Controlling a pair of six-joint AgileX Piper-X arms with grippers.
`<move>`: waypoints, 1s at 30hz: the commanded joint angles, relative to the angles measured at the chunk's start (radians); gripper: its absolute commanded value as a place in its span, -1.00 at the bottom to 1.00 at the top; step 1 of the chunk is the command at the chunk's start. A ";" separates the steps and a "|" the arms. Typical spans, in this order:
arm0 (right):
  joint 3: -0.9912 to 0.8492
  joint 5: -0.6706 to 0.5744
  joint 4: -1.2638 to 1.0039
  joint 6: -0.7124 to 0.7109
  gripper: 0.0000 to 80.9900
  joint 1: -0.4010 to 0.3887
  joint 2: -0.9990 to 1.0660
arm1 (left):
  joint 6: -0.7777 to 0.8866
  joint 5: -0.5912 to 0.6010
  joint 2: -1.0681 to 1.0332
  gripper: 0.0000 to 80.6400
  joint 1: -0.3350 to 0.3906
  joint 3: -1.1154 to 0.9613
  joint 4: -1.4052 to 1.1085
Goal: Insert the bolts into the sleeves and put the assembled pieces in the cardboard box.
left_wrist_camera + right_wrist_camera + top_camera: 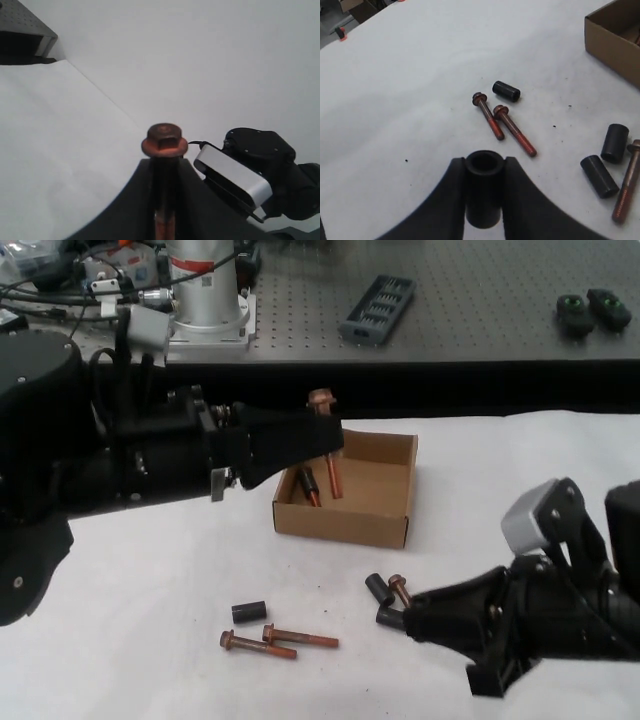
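My left gripper (pixel 325 440) is shut on a copper bolt (pixel 322 405) (pixel 164 142), held upright with its head up over the near-left part of the cardboard box (pixel 345 525) (pixel 615 37). A bolt with a black sleeve (pixel 308 483) lies inside the box. My right gripper (pixel 412 620) (pixel 484 170) is shut on a black sleeve (pixel 484 187), low over the cloth at the front right. Beside its tip lie two loose sleeves (pixel 614 142) (pixel 600 176) and a bolt (pixel 400 590) (pixel 626 185). Farther left lie a sleeve (pixel 249 612) (pixel 506 91) and two bolts (pixel 258 644) (pixel 300 638) (pixel 488 115) (pixel 515 131).
A white cloth (pixel 140 640) covers the bench front. Behind it, on the perforated plate, stand a metal post base (pixel 205 300), a grey ribbed tray (pixel 378 308) and two black-green parts (pixel 592 310). The right arm's wrist camera (pixel 235 177) shows beyond the held bolt.
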State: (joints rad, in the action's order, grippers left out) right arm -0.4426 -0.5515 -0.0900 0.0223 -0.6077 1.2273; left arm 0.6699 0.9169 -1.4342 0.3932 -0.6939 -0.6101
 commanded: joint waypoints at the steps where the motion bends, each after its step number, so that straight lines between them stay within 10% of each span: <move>1: -0.048 -0.056 -0.044 0.027 -0.85 0.007 0.041 | -0.051 -0.048 -0.010 -0.99 0.003 -0.015 -0.020; 30: -0.123 -0.285 -0.101 0.060 -0.85 0.030 0.147 | -0.157 -0.022 -0.137 -0.99 0.072 -0.015 -0.020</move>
State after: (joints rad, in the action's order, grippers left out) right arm -0.5531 -0.8110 -0.1645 0.0749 -0.5843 1.3746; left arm 0.5395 0.8712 -1.5739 0.4598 -0.6951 -0.6101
